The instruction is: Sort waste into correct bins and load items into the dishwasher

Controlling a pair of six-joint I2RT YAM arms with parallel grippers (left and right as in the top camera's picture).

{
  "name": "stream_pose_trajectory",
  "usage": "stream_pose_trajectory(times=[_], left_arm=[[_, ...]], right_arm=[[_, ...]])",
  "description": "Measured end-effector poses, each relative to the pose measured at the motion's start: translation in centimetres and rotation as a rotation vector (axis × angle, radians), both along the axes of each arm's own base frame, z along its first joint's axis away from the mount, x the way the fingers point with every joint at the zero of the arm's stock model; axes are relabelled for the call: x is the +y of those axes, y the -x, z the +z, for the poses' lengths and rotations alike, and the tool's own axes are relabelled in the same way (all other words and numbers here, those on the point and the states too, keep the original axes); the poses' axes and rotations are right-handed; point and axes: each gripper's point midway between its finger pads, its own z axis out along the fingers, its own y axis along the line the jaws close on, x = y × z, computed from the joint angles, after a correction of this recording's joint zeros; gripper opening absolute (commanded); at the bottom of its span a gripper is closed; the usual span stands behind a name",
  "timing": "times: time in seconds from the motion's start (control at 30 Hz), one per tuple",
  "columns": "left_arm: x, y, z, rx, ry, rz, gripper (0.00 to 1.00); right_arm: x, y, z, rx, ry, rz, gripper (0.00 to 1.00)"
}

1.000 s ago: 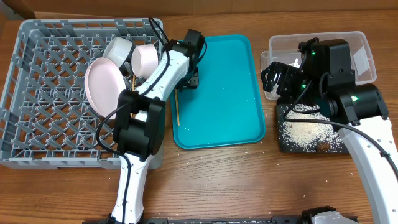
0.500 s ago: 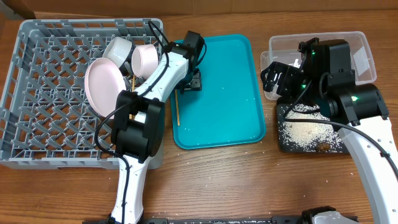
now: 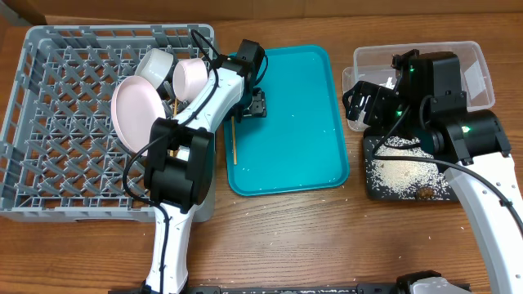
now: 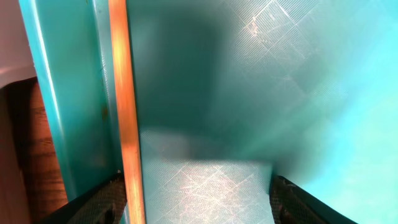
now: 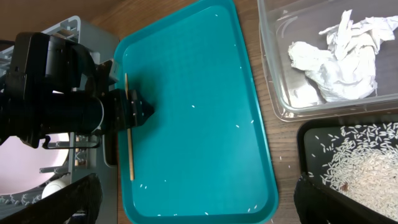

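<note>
One wooden chopstick [image 3: 232, 140] lies along the left edge of the teal tray [image 3: 294, 155]. My left gripper [image 3: 252, 104] is open and low over the chopstick's far end. In the left wrist view the chopstick [image 4: 127, 112] runs just inside the left finger, with the jaws [image 4: 199, 208] spread wide. The grey dish rack [image 3: 57, 155] holds the pink plate [image 3: 135, 110], a white bowl and a pink bowl [image 3: 155, 64] [image 3: 190, 77]. My right gripper [image 3: 359, 102] is open and empty, hovering by the clear tub [image 3: 482, 61]. Crumpled tissue [image 5: 336, 56] lies in that tub. No red wrapper is in view.
The black tray [image 3: 372, 192] at the right holds white rice [image 3: 404, 167] and a brown lump [image 3: 424, 193]. A few rice grains [image 5: 239, 126] lie scattered on the teal tray and on the wood next to it. My left arm crosses the rack's right wall.
My left gripper has shifted slightly over the chopstick's far end. The chopstick and the right arm have not moved.
</note>
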Motion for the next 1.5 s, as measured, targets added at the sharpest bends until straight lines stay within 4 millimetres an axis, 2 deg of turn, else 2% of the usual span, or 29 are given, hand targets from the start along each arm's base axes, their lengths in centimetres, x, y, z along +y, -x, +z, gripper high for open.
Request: stream_pose_trajectory(times=[0.23, 0.33, 0.37, 0.53, 0.57, 0.6, 0.87, 1.03, 1.1, 1.13, 1.27, 1.37, 1.4, 1.47, 1.5], left_arm=[[-0.2, -0.5, 0.0, -0.02, 0.006, -0.007, 0.75], [-0.4, -1.0, 0.1, -0.042, 0.009, -0.02, 0.7], [-0.4, -1.2, 0.1, -0.05, 0.01, -0.026, 0.63], [-0.5, -2.0, 0.2, -0.085, 0.009, -0.032, 0.15], [-0.5, -2.0, 0.2, -0.087, 0.007, -0.037, 0.08], [-0.6, -2.0, 0.2, -0.086, 0.009, -0.035, 0.04], [-0.4, -1.6, 0.4, -0.059, 0.001, -0.045, 0.04], [0.6, 1.2, 1.3, 0.107, -0.047, -0.079, 0.04], [1.0, 1.5, 2.5, 0.145, -0.056, -0.09, 0.04], [1.1, 1.3, 3.9, 0.14, -0.053, -0.1, 0.04], [2.0, -0.1, 10.6, 0.049, -0.028, -0.123, 0.04], [4.0, 0.6, 16.2, -0.019, -0.019, -0.121, 0.04], [5.0, 1.4, 18.0, -0.027, -0.02, -0.119, 0.04], [7.7, 3.3, 21.1, -0.032, -0.024, -0.104, 0.04], [8.6, 3.5, 22.0, -0.047, -0.024, -0.095, 0.04]], right_arm=[[0.0, 0.0, 0.0, 0.0, 0.0, 0.0, 1.0], [0.0, 0.0, 0.0, 0.0, 0.0, 0.0, 1.0], [0.0, 0.0, 0.0, 0.0, -0.001, 0.0, 1.0], [0.0, 0.0, 0.0, 0.0, 0.0, 0.0, 1.0], [0.0, 0.0, 0.0, 0.001, 0.0, 0.0, 1.0], [0.0, 0.0, 0.0, 0.0, 0.0, 0.0, 1.0], [0.0, 0.0, 0.0, 0.0, 0.0, 0.0, 1.0], [0.0, 0.0, 0.0, 0.0, 0.0, 0.0, 1.0], [0.0, 0.0, 0.0, 0.001, 0.0, 0.0, 1.0], [0.0, 0.0, 0.0, 0.0, 0.0, 0.0, 1.0], [0.0, 0.0, 0.0, 0.001, 0.0, 0.0, 1.0], [0.0, 0.0, 0.0, 0.0, 0.0, 0.0, 1.0], [0.0, 0.0, 0.0, 0.001, -0.001, 0.0, 1.0], [0.0, 0.0, 0.0, 0.001, 0.0, 0.0, 1.0], [0.0, 0.0, 0.0, 0.001, 0.0, 0.0, 1.0]])
